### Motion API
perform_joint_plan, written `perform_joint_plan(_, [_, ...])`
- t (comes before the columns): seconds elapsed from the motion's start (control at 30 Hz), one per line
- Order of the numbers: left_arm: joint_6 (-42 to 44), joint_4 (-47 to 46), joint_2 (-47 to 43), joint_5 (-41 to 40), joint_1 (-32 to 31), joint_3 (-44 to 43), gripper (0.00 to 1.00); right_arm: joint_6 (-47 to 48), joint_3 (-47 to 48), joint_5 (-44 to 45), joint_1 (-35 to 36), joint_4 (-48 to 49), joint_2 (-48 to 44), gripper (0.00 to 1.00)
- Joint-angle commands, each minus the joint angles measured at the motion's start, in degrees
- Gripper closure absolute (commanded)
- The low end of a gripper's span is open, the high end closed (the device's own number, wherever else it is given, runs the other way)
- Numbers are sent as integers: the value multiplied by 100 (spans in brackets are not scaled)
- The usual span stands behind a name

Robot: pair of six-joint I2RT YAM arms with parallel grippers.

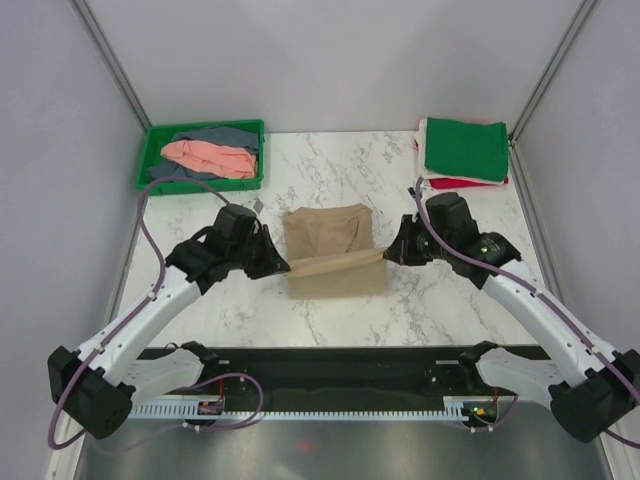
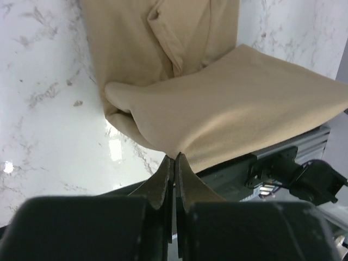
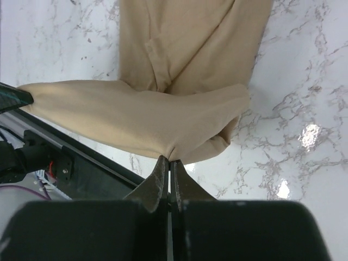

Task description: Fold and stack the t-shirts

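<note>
One tan shirt [image 1: 333, 250] lies partly folded at the middle of the marble table [image 1: 330, 312]. Most of it rests flat on the tabletop. Its near edge is raised off the table and pulled into a taut band that runs left to right above the near half of the shirt.

Each end of that band is pinched by a gripper. The left gripper [image 2: 175, 157] is clamped on the left end, its two fingers pressed together with only a thin fold of tan cloth between them. The right gripper [image 3: 167, 160] is clamped on the right end in the same way. In both wrist views the cloth fans out from the fingertips and sags a little toward the flat part of the shirt below.

Both arms reach in from their bases at the near edge of the table, one on each side of the shirt.

At the far left corner sits a green tray [image 1: 150, 160]. A crumpled pink shirt [image 1: 210, 157] lies in it on top of a grey-blue shirt [image 1: 225, 135].

At the far right corner a folded green shirt [image 1: 465, 148] lies on a red shirt [image 1: 470, 183], of which only a narrow edge shows. Both groups are well apart from the tan shirt.
</note>
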State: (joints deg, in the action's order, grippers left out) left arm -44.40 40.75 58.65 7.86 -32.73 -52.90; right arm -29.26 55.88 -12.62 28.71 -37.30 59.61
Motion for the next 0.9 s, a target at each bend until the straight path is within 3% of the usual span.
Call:
perform_joint_plan(0.0, [493,82,339,249,476,-466,98,271,485,401,-14,20,435,100])
perform_joint_plan(0.37, [1003,56,963,813,1269,-941,98,377,766,68,-304,337,1201,100])
perform_joint_plan(0.53, [1196,-120,2043,1340,1778,-1432,97,438,1337,-310,-647,539,2140,100])
perform_joint_plan(0.67, [1408,-120,3684,1815,2147,-2810,98,473,2197,-381,-849,671,3405,100])
perform_joint_plan(0.7, [1452,-51,4080,1972,2270,-3152,92,491,2704,-312,-867,645,4034,100])
perform_joint_plan(0.73, [1522,89,5015,1939,2306,-4035,86,517,2979,-250,-911,636,4371,99])
perform_joint_plan(0.83, [1680,994,6373,2263,2368,-5603,67,474,4323,-250,-1130,277,5699,83])
perform_joint_plan(0.87, [1707,1161,7056,2447,2368,-6600,59,465,4605,-276,-1157,93,5945,69])
